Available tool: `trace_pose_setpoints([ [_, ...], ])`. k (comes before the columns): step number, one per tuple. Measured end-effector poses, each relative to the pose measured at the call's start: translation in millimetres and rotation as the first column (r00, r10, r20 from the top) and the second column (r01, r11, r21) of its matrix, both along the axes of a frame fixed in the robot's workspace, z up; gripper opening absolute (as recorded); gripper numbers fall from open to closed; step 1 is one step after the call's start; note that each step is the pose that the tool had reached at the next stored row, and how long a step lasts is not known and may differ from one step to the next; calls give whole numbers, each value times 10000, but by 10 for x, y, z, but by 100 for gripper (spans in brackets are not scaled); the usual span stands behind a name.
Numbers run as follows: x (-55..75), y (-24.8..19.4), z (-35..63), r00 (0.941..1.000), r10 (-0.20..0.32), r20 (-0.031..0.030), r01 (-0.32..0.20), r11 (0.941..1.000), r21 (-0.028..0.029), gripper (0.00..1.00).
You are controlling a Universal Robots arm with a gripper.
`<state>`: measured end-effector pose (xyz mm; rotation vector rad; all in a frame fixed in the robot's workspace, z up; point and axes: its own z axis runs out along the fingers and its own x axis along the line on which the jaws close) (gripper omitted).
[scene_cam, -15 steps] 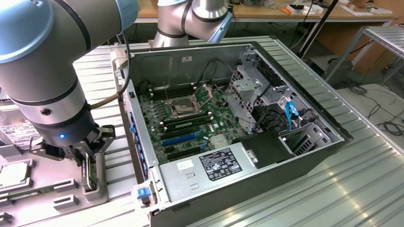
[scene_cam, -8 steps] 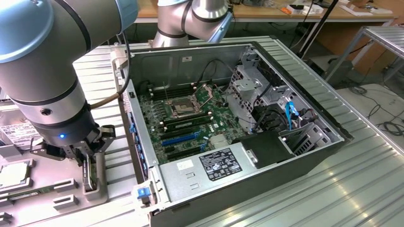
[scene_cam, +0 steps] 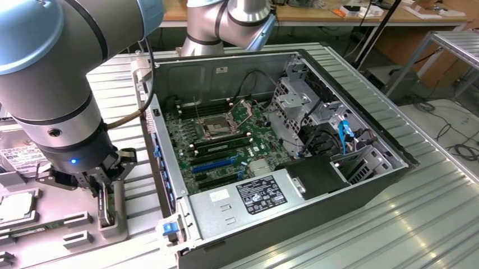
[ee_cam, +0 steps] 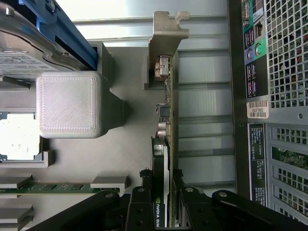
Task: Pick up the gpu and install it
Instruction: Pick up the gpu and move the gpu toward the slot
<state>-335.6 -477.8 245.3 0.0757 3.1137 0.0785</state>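
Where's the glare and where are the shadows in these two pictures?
Exterior view: bright sheen on the ridged metal table, while the open computer case is dimmer inside; the arm, close to the camera, looms oversized. Wrist view: the metal surface beyond the card is washed out pale, and the grey block throws a soft shadow toward the card.

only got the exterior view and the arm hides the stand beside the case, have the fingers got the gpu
Observer: Yes. In the wrist view the fingers press both faces of the gpu, which stands on edge.
Operator: which way is the bracket
Observer: The silver bracket is at the end far from the fingers, over the gray fixture.
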Motion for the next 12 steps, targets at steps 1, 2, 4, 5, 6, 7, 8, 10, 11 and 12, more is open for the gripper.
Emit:
trace_pose_setpoints([
  [1,0,0,0,10000,0,0,0,10000,0,27],
  [2,0,0,0,10000,0,0,0,10000,0,27],
  [4,0,0,0,10000,0,1,0,10000,1,27],
  [5,0,0,0,10000,0,0,0,10000,0,27],
  [6,0,0,0,10000,0,0,0,10000,0,27],
  [7,0,0,0,10000,0,0,0,10000,0,27],
  [8,0,0,0,10000,0,0,0,10000,0,27],
  [10,0,0,0,10000,0,1,0,10000,0,27],
  [11,0,0,0,10000,-1,0,1,10000,0,27],
  [12,0,0,0,10000,0,0,0,10000,0,27],
])
